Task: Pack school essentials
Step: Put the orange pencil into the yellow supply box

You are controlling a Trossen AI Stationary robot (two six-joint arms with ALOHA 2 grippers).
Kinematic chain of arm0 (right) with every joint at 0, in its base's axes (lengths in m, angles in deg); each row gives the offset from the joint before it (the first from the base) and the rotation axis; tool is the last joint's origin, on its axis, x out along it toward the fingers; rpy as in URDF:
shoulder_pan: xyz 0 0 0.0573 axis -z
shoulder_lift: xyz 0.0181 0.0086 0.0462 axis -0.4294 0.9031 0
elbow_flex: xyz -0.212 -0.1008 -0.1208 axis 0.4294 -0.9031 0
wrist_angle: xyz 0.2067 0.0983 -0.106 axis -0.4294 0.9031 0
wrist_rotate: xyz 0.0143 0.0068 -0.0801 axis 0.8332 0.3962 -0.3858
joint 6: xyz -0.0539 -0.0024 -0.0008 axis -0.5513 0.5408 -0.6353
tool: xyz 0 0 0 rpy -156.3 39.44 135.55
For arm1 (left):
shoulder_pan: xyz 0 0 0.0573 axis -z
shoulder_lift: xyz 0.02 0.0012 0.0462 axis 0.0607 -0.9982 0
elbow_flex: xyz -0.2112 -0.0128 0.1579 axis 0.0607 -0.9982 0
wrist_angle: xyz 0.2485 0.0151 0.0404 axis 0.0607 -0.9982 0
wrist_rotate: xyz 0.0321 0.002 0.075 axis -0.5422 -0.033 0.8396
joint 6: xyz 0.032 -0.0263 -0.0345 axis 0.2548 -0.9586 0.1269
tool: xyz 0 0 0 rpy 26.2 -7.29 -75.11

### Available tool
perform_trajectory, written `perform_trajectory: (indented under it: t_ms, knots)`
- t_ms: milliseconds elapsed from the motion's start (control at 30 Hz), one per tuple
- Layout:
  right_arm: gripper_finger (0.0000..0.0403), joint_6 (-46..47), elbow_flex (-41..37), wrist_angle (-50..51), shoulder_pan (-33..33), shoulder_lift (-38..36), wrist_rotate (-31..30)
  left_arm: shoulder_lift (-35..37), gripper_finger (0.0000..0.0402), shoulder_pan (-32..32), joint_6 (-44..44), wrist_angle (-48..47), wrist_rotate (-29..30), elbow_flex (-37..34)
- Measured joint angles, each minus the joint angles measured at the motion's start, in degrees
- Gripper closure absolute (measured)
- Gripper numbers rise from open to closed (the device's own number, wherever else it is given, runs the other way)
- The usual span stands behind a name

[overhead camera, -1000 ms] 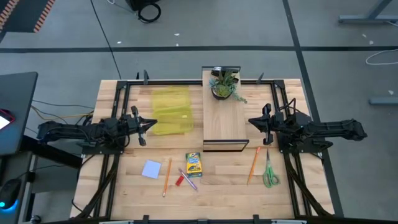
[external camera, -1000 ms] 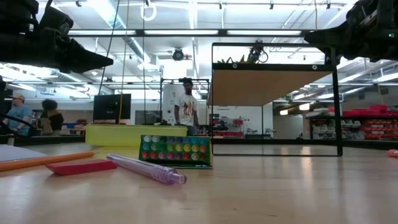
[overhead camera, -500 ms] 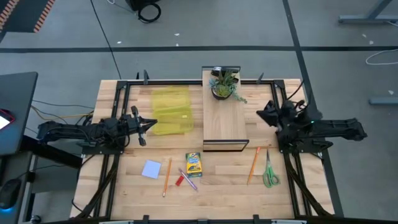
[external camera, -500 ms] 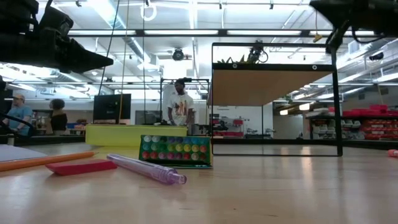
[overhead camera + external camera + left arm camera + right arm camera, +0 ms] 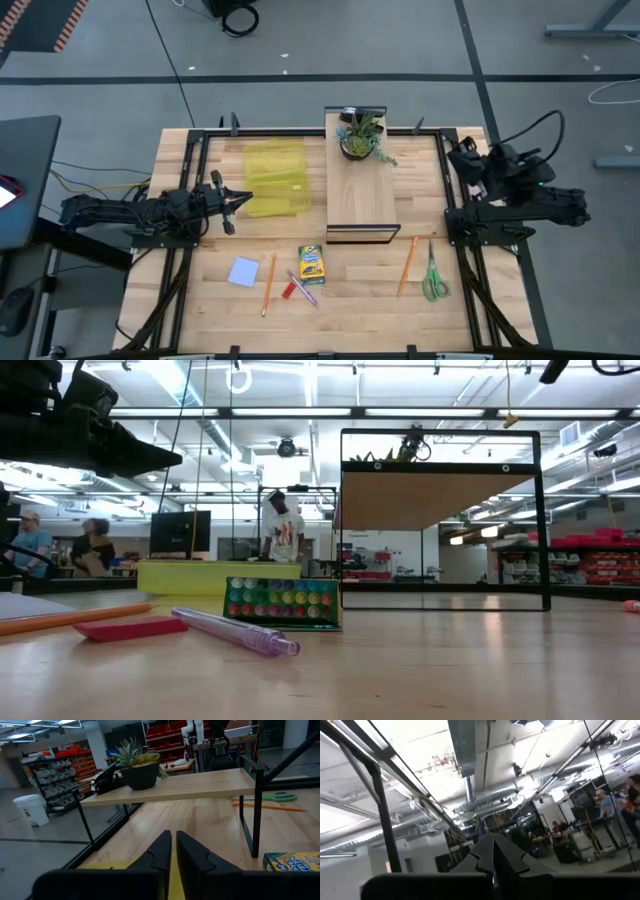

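The school essentials lie flat on the near half of the table: a pale blue notepad (image 5: 243,271), an orange pencil (image 5: 268,284), a small red eraser (image 5: 289,290), a crayon box (image 5: 312,264), a second orange pencil (image 5: 408,265) and green-handled scissors (image 5: 432,275). My left gripper (image 5: 243,200) is shut and level at the table's left, above the near left corner of a flat yellow pouch (image 5: 275,178), holding nothing. My right gripper (image 5: 455,158) is shut and raised high at the table's right, tipped up toward the ceiling (image 5: 494,847), with nothing in it.
A light wooden shelf board (image 5: 360,195) on a black frame stands at the table's middle, with a potted plant (image 5: 360,135) at its far end. A purple pen (image 5: 305,290) lies beside the red eraser. Black rails run along the table's sides. People stand in the room beyond.
My right gripper has risen well above the table and drawn back toward the far right corner, away from the shelf board. It has tipped upward and rolled a little, and has stayed shut. My left arm has kept still.
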State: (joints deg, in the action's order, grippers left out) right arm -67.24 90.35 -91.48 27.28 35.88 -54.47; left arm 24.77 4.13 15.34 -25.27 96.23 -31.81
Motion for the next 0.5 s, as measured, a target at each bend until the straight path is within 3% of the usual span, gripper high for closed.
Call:
perform_trajectory:
  t_ms: [333, 500]
  knots:
    - [0.0387, -4.95, 2.92, 4.18, 0.0, 0.2, -2.93, 0.0, 0.0366, 0.01, 0.0, 0.0, 0.01, 0.02]
    - [0.0387, 2.39, 3.03, 4.51, 0.0, 0.59, -4.51, -0.02, 0.0364, 0.01, 0.0, -0.01, -0.01, 0.0]
